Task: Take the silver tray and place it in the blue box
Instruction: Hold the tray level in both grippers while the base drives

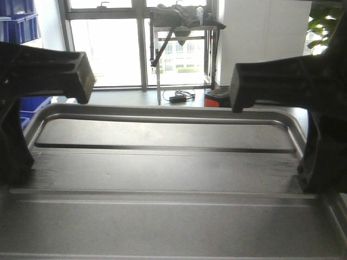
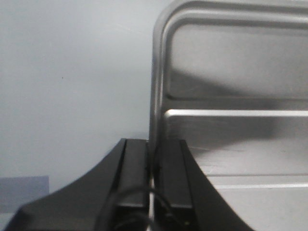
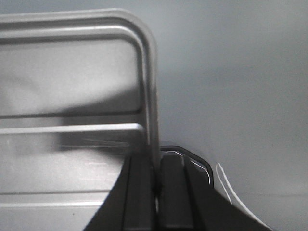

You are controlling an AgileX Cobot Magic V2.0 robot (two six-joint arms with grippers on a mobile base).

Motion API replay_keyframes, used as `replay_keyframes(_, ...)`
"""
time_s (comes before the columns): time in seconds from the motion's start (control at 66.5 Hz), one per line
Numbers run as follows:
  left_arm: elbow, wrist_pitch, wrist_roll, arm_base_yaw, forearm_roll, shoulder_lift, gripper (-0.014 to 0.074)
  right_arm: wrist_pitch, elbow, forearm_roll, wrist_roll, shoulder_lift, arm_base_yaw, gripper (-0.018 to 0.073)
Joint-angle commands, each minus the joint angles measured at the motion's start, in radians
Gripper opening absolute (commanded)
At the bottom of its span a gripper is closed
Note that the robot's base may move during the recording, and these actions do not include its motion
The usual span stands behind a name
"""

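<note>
the silver tray point(image 1: 173, 168) fills the lower front view, held roughly level between the two arms, and it is not yet set inside any container. main hazard: each hold is a thin-edge pinch on smooth metal. if one arm leads or dips relative to the other, expect the tray to twist, slide out of one pinch and drop, so keep both arms matched in height and speed. the left gripper point(image 2: 153, 178) is closed almost flat on the tray's left rim, one finger inside the rim and one outside. the right gripper point(image 3: 155, 192) clamps the right rim the same way. the tray floor carries nothing, only its two ridges. a blue container point(image 1: 33, 105) shows at the left edge beyond the tray. you cannot tell whether this is where the tray goes, nor what it holds. stacked blue bins point(image 1: 19, 21) sit higher up, contents hidden.
</note>
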State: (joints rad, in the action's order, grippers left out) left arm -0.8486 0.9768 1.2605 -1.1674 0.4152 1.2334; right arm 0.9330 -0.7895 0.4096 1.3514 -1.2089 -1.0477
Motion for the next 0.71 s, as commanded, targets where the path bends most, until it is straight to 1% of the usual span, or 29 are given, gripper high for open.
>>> replay_keyframes(0.0, -0.030, -0.061, -0.001, -0.003, 0.010, -0.025, -0.0014, -0.062, -0.030, 0.035, 0.002, 0.020, 0.003, 0.0055)
replay_keyframes(0.692, -0.030, -0.061, -0.001, -0.003, 0.010, -0.025, -0.0014, -0.062, -0.030, 0.035, 0.002, 0.020, 0.003, 0.0055)
